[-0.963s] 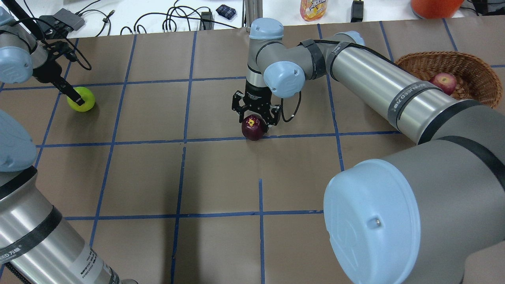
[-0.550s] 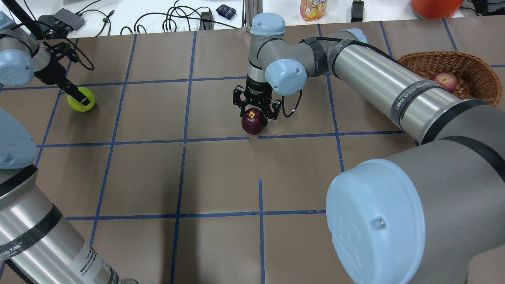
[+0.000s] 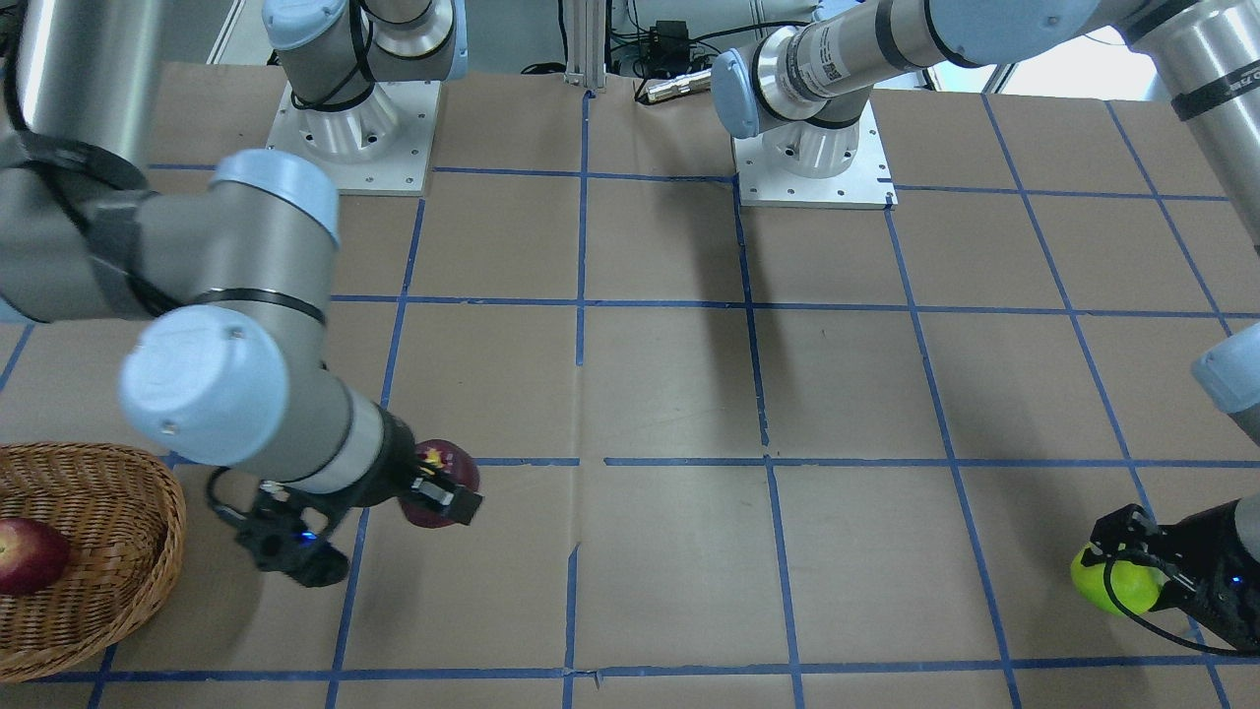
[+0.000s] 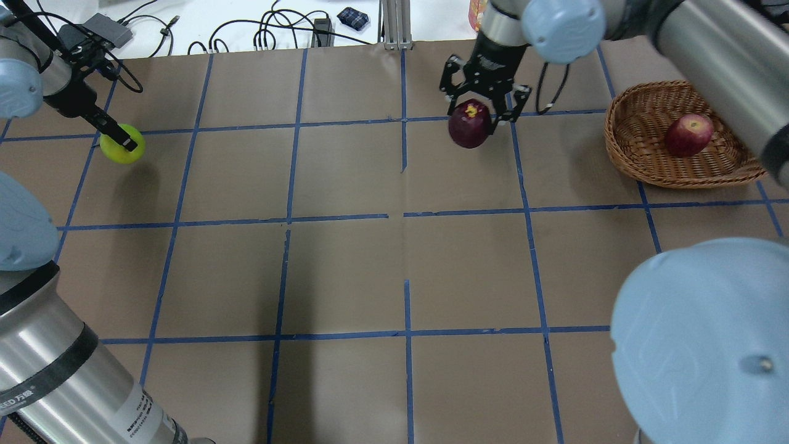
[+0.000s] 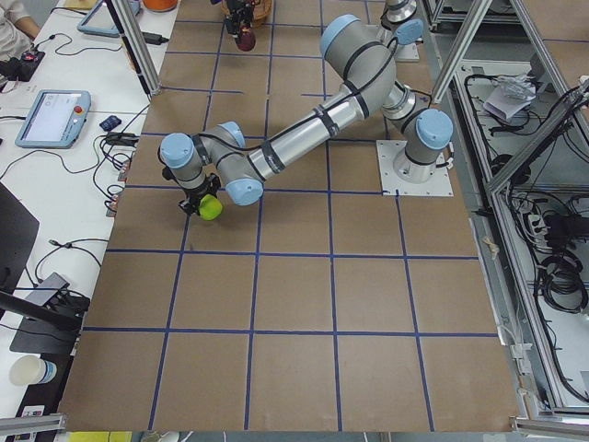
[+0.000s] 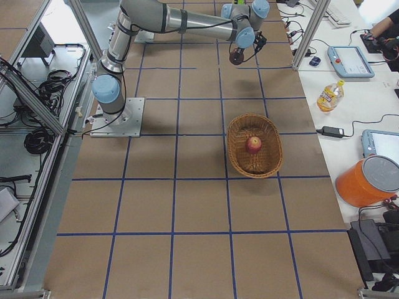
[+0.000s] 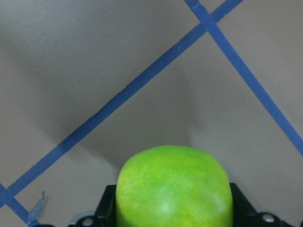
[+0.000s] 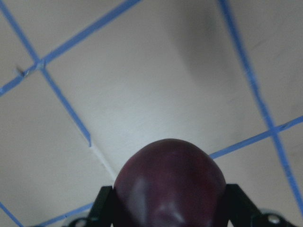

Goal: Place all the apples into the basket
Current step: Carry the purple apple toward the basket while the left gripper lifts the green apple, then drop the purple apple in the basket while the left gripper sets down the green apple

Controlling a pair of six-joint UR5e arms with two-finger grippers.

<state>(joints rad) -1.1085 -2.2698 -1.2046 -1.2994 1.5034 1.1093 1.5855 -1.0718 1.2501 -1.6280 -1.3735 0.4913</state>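
Observation:
My right gripper [image 4: 479, 117] is shut on the dark maroon apple [image 4: 470, 125] and holds it above the table, left of the wicker basket [image 4: 635, 154]. The maroon apple fills the bottom of the right wrist view [image 8: 170, 182] and also shows in the front view [image 3: 445, 481]. The red apple [image 4: 688, 135] lies in the basket, also in the front view [image 3: 28, 554]. My left gripper [image 4: 120, 140] is shut on the lime green apple [image 4: 118, 152] at the far left, which also shows in the left wrist view [image 7: 174, 187] and in the front view [image 3: 1117, 581].
Brown paper with a blue tape grid [image 4: 345, 216] covers the table. Beyond its far edge lie cables [image 4: 271, 28], a drink bottle [image 6: 329, 94] and an orange bucket [image 6: 368, 180]. The right arm's big elbow [image 4: 703, 345] blocks the overhead view's lower right.
My right gripper has lifted the maroon apple and carried it right and away from the robot, toward the basket. My left gripper stays at the green apple, shifted slightly farther from the robot.

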